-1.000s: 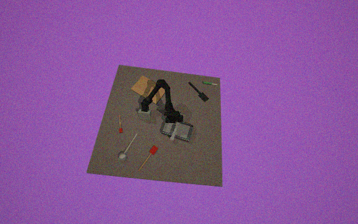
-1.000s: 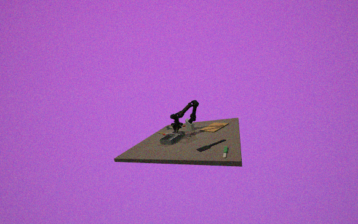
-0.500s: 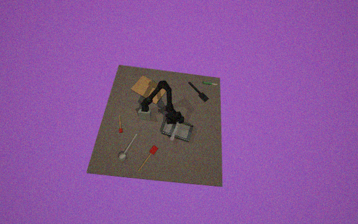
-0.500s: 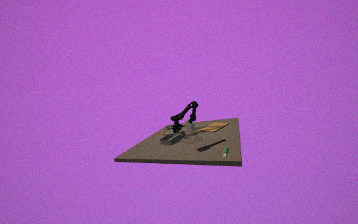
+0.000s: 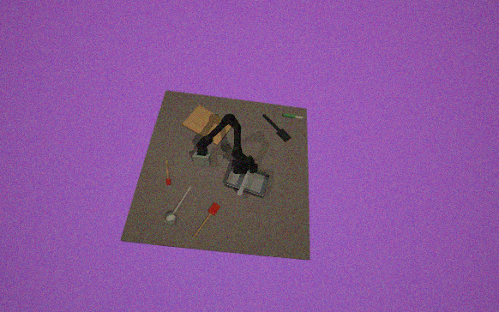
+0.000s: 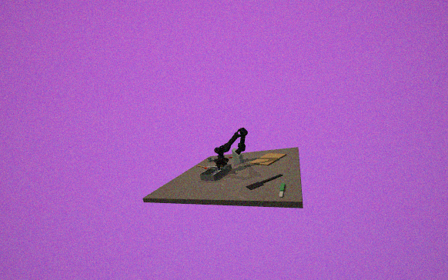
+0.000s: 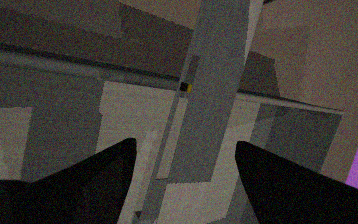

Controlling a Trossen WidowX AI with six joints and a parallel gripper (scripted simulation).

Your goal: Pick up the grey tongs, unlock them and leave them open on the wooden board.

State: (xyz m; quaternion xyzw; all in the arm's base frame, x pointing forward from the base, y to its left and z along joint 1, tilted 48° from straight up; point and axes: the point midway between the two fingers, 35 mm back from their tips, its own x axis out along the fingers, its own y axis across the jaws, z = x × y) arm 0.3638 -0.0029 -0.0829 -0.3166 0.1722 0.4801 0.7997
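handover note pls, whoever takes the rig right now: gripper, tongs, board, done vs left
Gripper: open, holding nothing, low over the roasting tin, fingers either side of the grey tongs.
Tongs: lying across the tin, not gripped; small yellow-and-black mark on them, possibly the lock. Locked or not cannot be told.
Wooden board: at the far side of the table, behind the arm; no tongs on it.
Done: approach and straddle only.
Left: close on the tongs, lift, point tips down and squeeze, set them open on the board, release.
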